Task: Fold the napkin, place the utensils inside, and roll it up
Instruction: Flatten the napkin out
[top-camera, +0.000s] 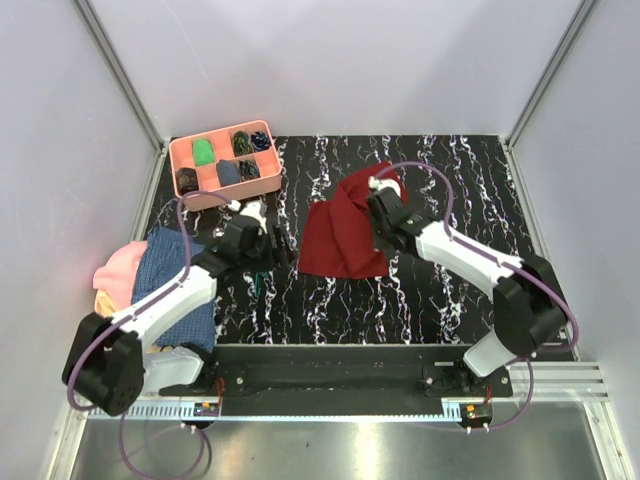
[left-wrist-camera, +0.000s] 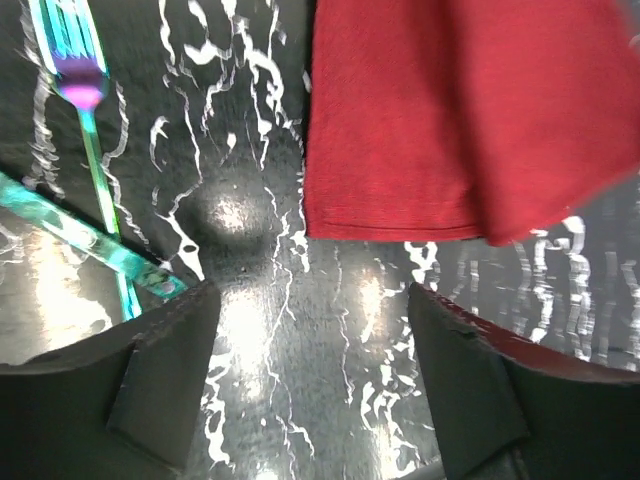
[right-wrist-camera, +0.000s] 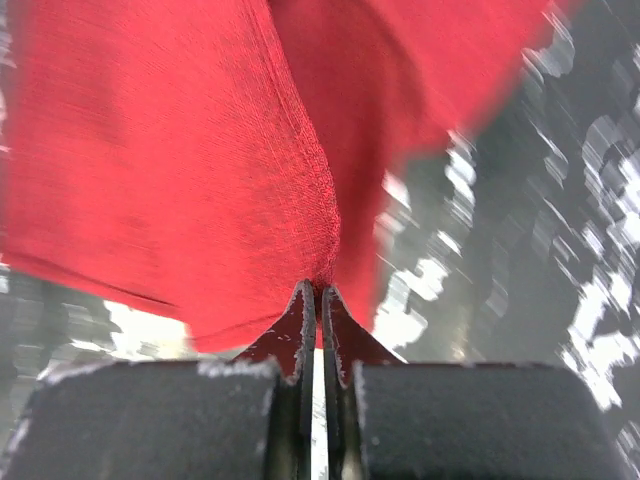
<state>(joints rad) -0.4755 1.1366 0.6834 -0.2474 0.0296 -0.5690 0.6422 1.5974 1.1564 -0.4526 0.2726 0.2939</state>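
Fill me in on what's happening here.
The right gripper is shut on the red napkin, holding part of it up off the table, apparently mid-fold. The left gripper hangs open and empty near the napkin's edge. The fork and another utensil lie beside it, not yet wrapped.

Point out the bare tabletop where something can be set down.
Free: the near strip between napkin and base rail; the far right corner past the right arm. Crowded: the left, with tray, blue cloth, left gripper and fork.
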